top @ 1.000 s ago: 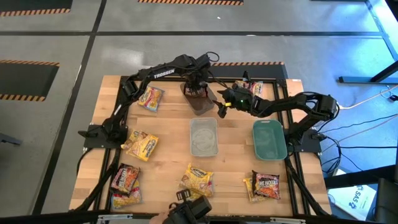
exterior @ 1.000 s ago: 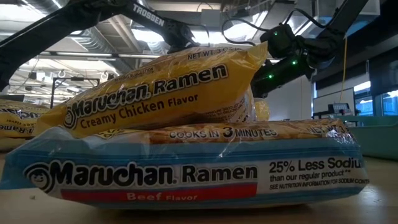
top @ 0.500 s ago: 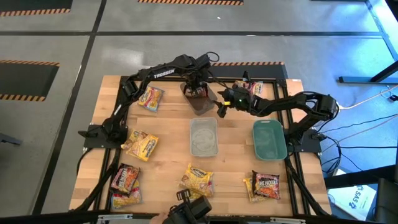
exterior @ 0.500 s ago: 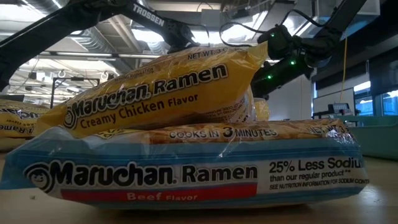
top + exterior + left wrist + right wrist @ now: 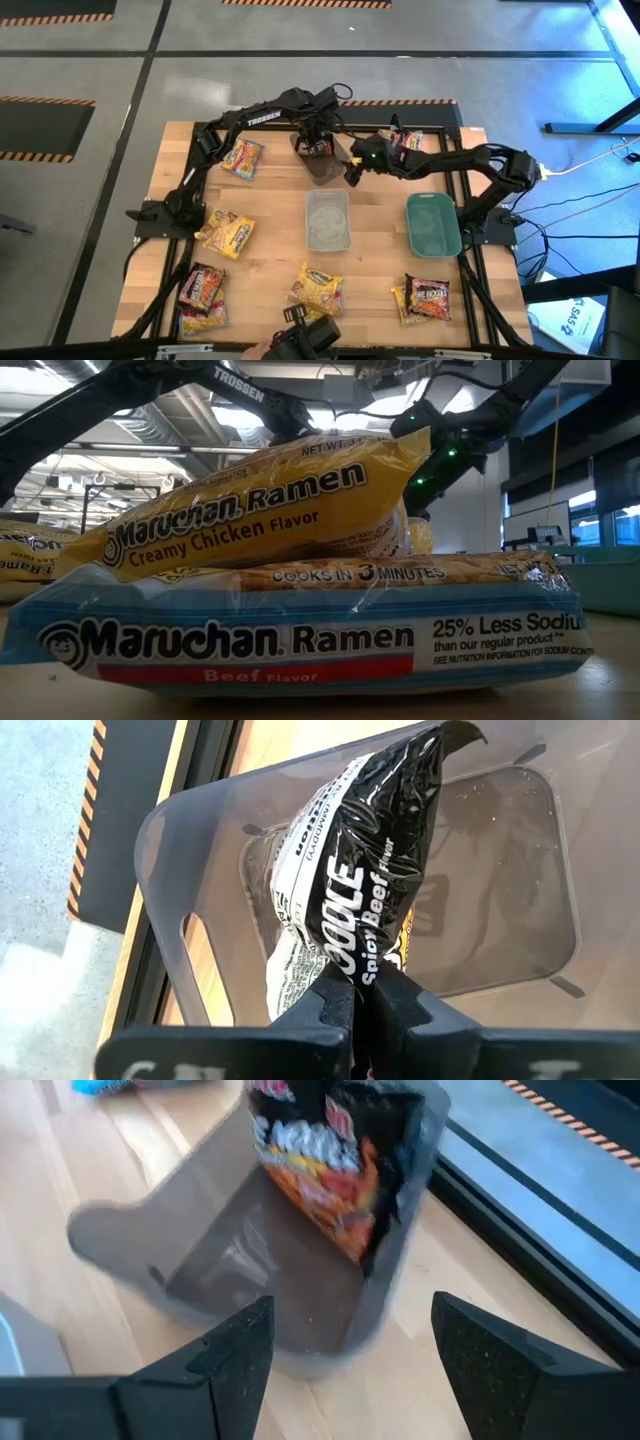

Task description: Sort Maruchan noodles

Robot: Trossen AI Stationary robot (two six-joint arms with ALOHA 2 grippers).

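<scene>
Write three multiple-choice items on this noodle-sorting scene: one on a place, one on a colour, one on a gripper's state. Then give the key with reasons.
1. Where is the Spicy Beef packet?
A. Flat on the bare table
B. Over the dark grey bin, in the left gripper
C. In the teal bin

2. What colour is the bin on the right arm's side?
A. Teal
B. Red
C. White

3. How does the right gripper stand?
A. Shut on a packet
B. Shut on a bin's rim
C. Open, holding nothing

Key: 1 B, the left wrist view shows the fingers pinching the packet's edge above the grey bin. 2 A, the high view shows it teal. 3 C, its fingers stand apart with only bin and table between them.
</scene>
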